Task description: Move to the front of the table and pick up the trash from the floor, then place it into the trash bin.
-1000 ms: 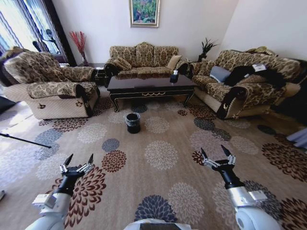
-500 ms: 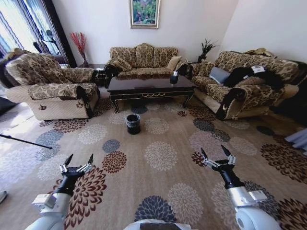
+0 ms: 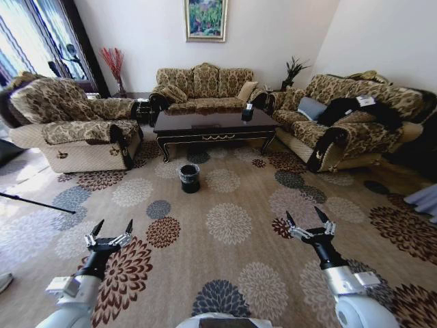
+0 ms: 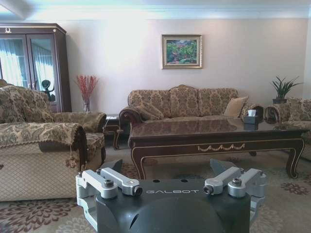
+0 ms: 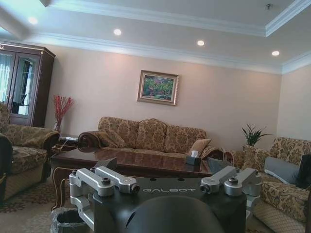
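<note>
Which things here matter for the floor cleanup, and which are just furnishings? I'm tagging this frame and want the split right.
Job: table; trash bin in front of it; floor; left gripper and right gripper, both open, held low near the robot.

Just there: sofa; armchair; tissue box; painting.

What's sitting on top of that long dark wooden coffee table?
One small dark tissue box stands near the right end of the glossy dark wood coffee table. Beneath the table, patterned carpet shows; the shadowed rest is unclear.
</note>
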